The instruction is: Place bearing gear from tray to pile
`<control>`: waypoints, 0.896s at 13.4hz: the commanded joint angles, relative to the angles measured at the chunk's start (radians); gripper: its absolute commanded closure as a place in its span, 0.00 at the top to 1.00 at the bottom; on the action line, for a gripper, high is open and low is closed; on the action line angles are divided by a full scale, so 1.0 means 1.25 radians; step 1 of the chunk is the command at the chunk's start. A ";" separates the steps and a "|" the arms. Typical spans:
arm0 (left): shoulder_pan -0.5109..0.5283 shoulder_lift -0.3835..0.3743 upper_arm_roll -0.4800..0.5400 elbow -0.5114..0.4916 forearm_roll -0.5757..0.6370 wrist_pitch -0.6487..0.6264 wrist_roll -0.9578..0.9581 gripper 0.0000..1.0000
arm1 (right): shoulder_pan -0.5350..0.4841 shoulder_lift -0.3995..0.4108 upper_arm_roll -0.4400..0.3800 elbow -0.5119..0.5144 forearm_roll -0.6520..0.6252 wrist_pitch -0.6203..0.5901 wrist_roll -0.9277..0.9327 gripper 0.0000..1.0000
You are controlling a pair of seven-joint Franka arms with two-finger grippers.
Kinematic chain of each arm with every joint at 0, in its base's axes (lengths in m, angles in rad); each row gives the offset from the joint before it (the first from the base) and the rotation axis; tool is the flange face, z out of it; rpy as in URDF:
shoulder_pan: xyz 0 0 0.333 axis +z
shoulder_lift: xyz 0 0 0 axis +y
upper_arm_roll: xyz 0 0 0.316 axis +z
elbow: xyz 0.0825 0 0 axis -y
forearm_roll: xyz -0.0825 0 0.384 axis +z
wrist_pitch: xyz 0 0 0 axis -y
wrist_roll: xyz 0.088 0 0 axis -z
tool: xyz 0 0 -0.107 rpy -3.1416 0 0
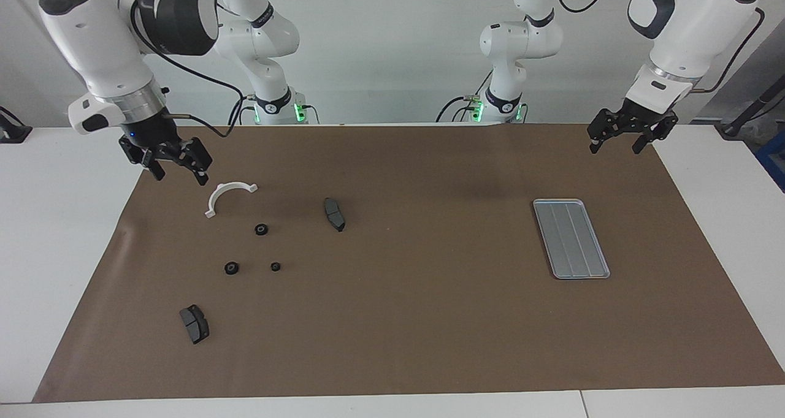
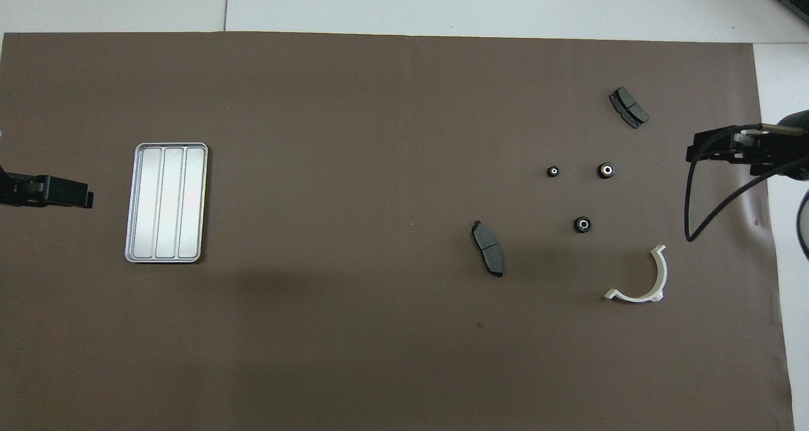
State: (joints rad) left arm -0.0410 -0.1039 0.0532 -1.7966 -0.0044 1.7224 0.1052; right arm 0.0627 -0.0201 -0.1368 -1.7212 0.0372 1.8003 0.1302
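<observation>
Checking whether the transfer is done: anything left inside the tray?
Nothing: the tray shows only its bare ridged floor, fully in view in both views. Three small black gears lie on the mat among the brake pads and white bracket.

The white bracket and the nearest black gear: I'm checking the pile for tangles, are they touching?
Apart. The overhead view shows bare brown mat between the white bracket and the nearest gear; the facing view shows the same gap.

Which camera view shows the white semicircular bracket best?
The overhead view: the white semicircular plastic bracket lies unobstructed, showing its full arc and both end tabs. The facing view also shows it whole, but smaller and foreshortened.
</observation>
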 commanded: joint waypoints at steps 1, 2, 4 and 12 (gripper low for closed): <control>-0.002 -0.009 -0.001 0.004 0.018 -0.015 -0.012 1.00 | -0.056 -0.033 0.054 0.016 -0.019 -0.068 -0.028 1.00; -0.002 -0.009 -0.001 0.004 0.018 -0.013 -0.012 1.00 | -0.057 -0.044 0.055 0.017 -0.027 -0.085 -0.034 1.00; -0.002 -0.009 -0.002 0.004 0.018 -0.013 -0.012 1.00 | -0.057 -0.049 0.057 0.018 -0.029 -0.104 -0.035 1.00; -0.002 -0.009 -0.001 0.004 0.018 -0.015 -0.012 1.00 | -0.048 -0.070 0.071 0.004 -0.029 -0.117 -0.033 1.00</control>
State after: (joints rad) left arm -0.0410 -0.1039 0.0532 -1.7966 -0.0044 1.7224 0.1052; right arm 0.0155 -0.0855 -0.0575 -1.6999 0.0127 1.6649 0.1090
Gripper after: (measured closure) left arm 0.000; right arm 0.000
